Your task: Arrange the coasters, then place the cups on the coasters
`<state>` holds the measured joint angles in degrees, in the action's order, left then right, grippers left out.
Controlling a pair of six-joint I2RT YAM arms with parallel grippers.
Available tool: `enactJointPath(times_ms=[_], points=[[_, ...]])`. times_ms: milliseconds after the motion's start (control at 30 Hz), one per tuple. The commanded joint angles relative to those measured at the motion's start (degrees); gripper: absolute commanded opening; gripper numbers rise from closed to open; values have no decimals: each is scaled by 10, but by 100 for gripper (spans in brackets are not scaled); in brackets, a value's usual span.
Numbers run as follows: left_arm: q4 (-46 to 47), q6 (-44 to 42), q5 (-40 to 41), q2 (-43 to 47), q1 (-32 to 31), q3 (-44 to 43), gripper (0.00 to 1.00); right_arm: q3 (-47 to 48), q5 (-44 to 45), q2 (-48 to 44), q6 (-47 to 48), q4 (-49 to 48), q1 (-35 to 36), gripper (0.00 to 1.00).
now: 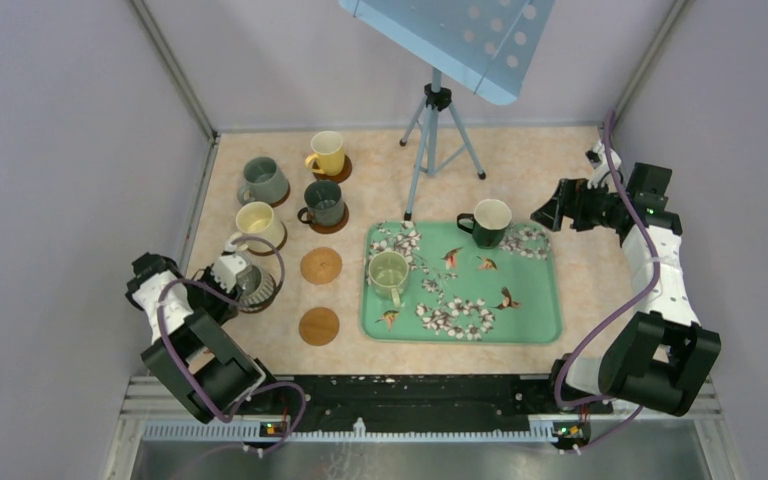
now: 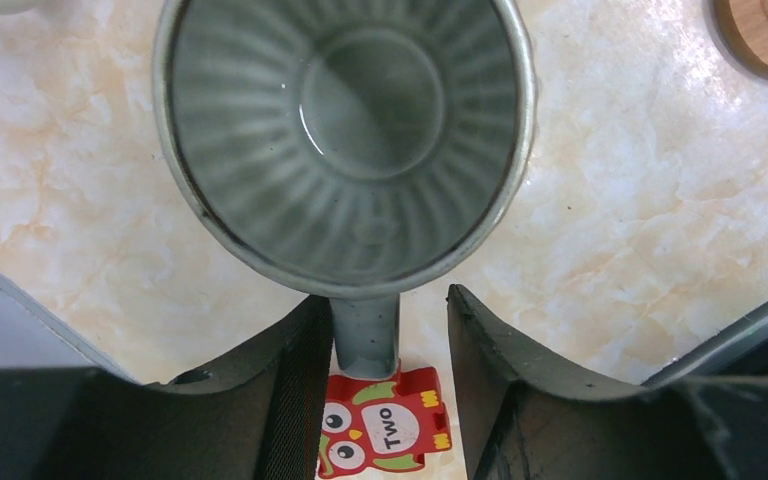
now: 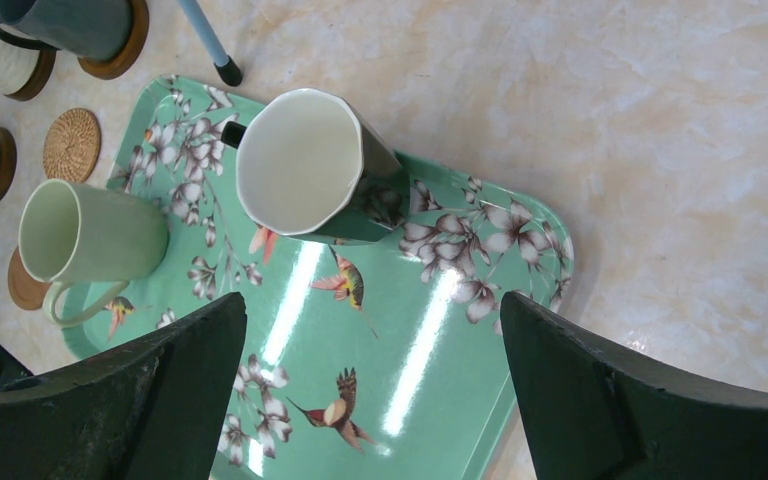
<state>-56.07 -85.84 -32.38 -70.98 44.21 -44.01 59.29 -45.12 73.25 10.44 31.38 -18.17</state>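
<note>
Ribbed grey mug [image 2: 350, 130]: glazed, fluted radially inside, round rim. Stands on a brown coaster [image 3: 2, 165] left of the tray [image 1: 535, 300]. Below its handle is a red owl-shaped tag [image 2: 385, 430], lettered "Two".

Left gripper [image 2: 388, 310]: jaws part-spread either side of the handle, one finger against it, a gap at the other; no pinch.

Between that mug and the tray lie two bare discs: far coaster [image 1: 321, 265] woven-looking, near coaster [image 1: 319, 325] smooth.

Tray is glossy green, printed with blossoms and birds. It carries the pale green mug [image 3: 85, 235] and the black mug [image 3: 305, 165], white inside, faceted.

Right gripper [image 3: 370, 300]: jaws spread wide, at the tray's far right corner.

Beyond the tray's far left corner, each on a coaster: yellow mug [image 1: 327, 153], grey mug [image 1: 263, 180], dark green mug [image 1: 325, 203], cream mug [image 1: 259, 224].
</note>
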Motion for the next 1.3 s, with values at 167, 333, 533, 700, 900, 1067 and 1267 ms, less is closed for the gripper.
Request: enactJointPath(times_ms=[167, 333, 533, 700, 900, 1067, 1267], points=[[-57, -34, 8, 15, 3, -18, 57, 7, -11, -9, 10, -2, -1, 96], [-85, -33, 11, 8, 3, -50, 71, 7, -12, -8, 10, -1, -1, 96], [-141, -35, -8, -13, 3, -128, 88, 8, -13, -8, 10, 0, -1, 96], [-171, -17, -38, -36, -1, -207, 93, 8, -13, -8, 9, -1, -1, 96], [-171, 97, -59, -67, -92, -335, 95, 8, -14, -5, 8, -1, 0, 96], [-116, 221, -36, -79, -271, -383, 95, 8, -10, -5, 8, -2, 2, 96], [-30, 363, -25, -148, -497, -465, 93, 8, -11, -7, 6, -3, 2, 96]])
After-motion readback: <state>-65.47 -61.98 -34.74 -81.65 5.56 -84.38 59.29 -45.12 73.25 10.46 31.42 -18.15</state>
